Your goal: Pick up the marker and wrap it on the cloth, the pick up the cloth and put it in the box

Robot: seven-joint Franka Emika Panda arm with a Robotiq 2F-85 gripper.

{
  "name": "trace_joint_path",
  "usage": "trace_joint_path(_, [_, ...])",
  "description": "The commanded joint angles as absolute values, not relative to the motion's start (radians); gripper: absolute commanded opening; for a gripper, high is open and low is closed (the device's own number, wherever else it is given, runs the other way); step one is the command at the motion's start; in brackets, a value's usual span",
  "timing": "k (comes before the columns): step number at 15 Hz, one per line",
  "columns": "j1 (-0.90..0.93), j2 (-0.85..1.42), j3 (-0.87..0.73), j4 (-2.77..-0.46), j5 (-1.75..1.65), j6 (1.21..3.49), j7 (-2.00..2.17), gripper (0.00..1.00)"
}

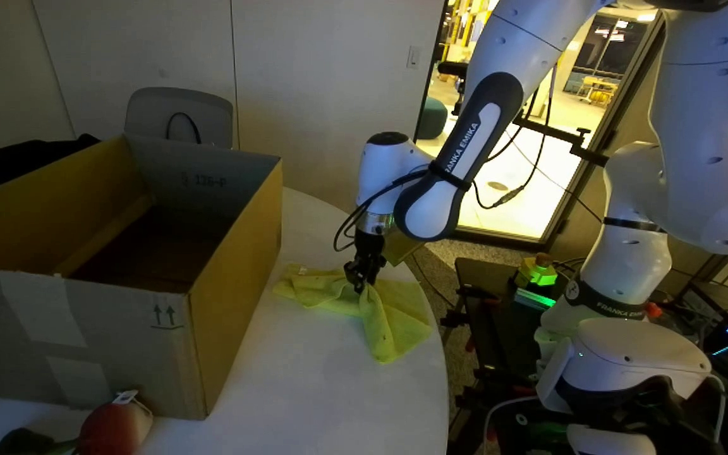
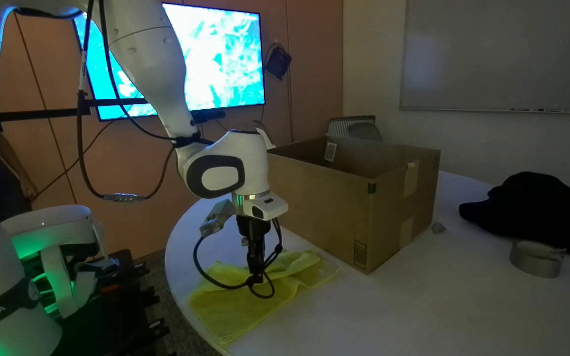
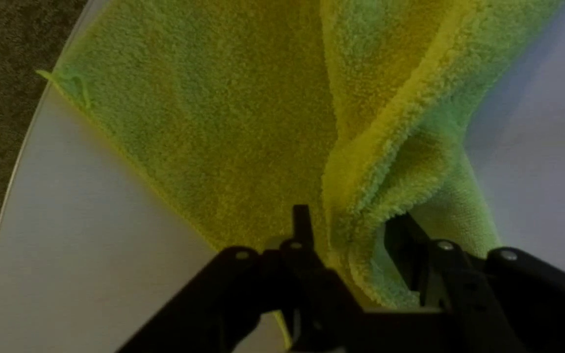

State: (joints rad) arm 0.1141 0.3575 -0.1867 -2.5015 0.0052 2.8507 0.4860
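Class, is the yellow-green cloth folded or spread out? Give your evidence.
Partly spread, partly rucked: in the wrist view, one side of the cloth lies flat, while the other is gathered into raised folds.

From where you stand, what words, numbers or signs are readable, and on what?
"FRANKA EMIKA": black band, low on the arm.
"RANKA EMIKA", start unclear: panel higher up.
"136-P", probably: inside the box.
Two upward arrows: outside the box.
Too small to read: label inside the box, print outside it, tag at the red object.
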Motion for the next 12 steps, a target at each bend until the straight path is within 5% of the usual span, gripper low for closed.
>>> trace_joint_path(1, [0.124, 0.324, -0.195, -2.524, 0.026, 2.850, 0.501, 0.76])
trace_joint_path(4, [0.144, 0.279, -0.230, -2.566, -0.006, 2.870, 0.522, 0.98])
trace_joint_path(12, [0.104, 0.178, -0.225, -2.692, -0.037, 2.852, 0.430, 1.00])
